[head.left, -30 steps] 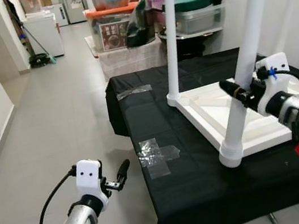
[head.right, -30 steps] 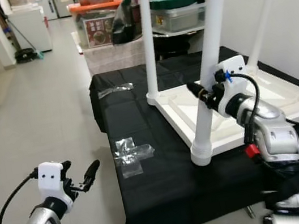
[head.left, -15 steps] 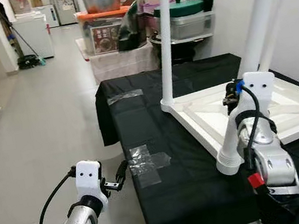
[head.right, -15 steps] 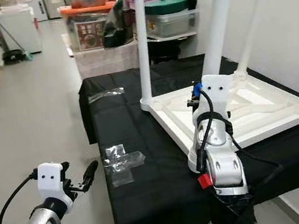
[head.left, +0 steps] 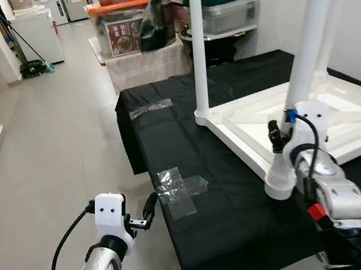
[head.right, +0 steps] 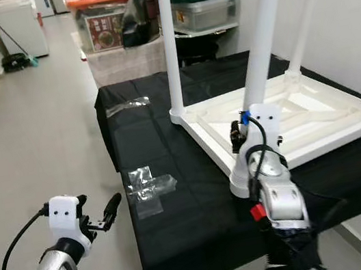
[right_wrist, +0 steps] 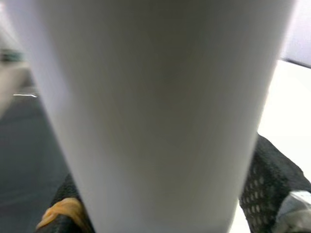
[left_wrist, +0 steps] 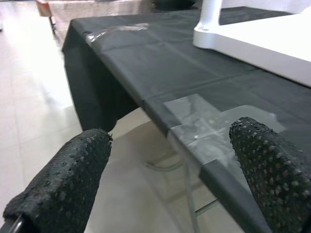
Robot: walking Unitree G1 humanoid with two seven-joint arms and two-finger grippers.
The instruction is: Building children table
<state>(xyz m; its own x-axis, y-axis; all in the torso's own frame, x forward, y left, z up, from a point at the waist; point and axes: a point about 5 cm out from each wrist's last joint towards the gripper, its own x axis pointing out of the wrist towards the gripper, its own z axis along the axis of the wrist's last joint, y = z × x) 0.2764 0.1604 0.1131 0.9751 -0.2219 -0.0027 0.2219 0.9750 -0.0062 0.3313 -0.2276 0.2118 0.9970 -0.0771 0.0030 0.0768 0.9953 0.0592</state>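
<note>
L arm: bent, forearm raised fwd, low and to robot's left. Left gripper [head.left: 148,211] level, pointing fwd, fingers [left_wrist: 68,184] spread wide apart, nothing between them. White wrist housing upright, black cable looping back along forearm.

R arm: forearm rising steeply from lower right, wrist angled fwd. Right gripper [head.right: 237,135] closed around a white post, fingers [right_wrist: 272,179] pressed on either side.

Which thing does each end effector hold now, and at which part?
The right end effector grips the near white table leg low, just above its base. The left end effector holds nothing.
</note>
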